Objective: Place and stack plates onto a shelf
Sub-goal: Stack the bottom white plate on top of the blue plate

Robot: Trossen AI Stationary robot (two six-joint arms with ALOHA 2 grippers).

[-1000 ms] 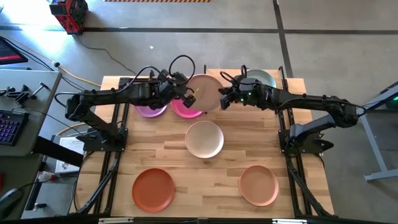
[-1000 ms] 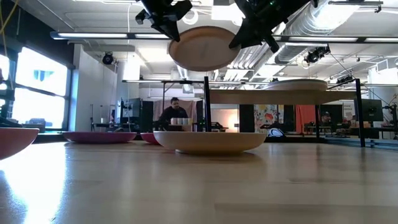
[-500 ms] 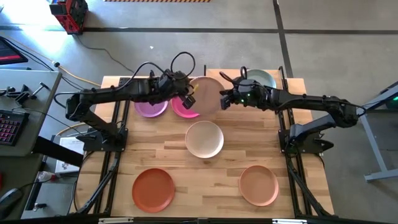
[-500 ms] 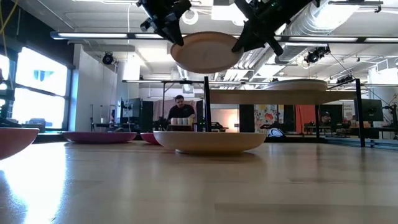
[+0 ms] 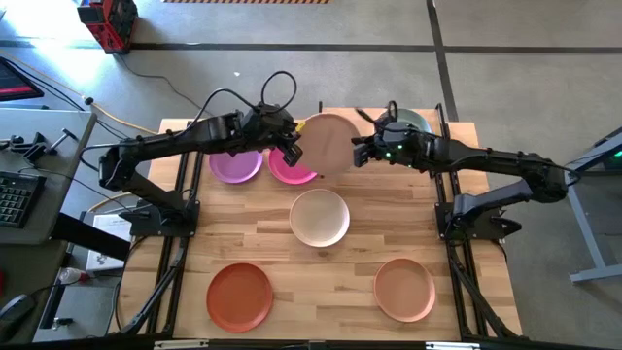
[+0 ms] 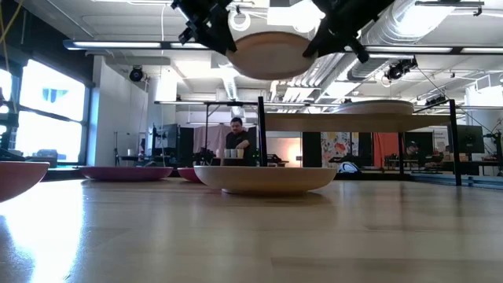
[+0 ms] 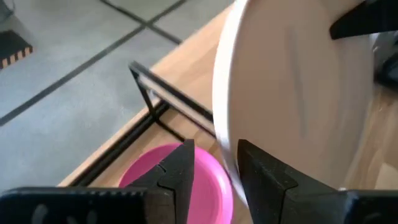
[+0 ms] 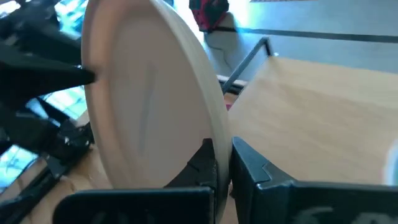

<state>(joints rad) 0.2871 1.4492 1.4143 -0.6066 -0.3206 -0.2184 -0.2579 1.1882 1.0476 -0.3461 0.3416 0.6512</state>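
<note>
**Plate on one rim pinch**

Wooden worktop [image 5: 321, 262], high view: tan plate [image 5: 328, 144] hangs by the shelf [image 5: 457, 131].

Low view: it rides high.

Left wrist: left end effector [image 7: 214, 168] is spread around the rim.

Right wrist: right end effector [image 8: 222, 163] alone pinches it; it could tilt or slip.

1. The plate [image 5: 328, 144] I hold up is pale tan.
2. Below it lie a purple plate [image 5: 236, 166] and a magenta plate [image 5: 290, 168].
3. Mid-worktop sits a cream plate [image 5: 320, 217].
4. Toward the near edge: an orange-red plate [image 5: 239, 296] and a peach plate [image 5: 404, 289].
5. The worktop [image 5: 350, 262] is light striped wood.
</note>
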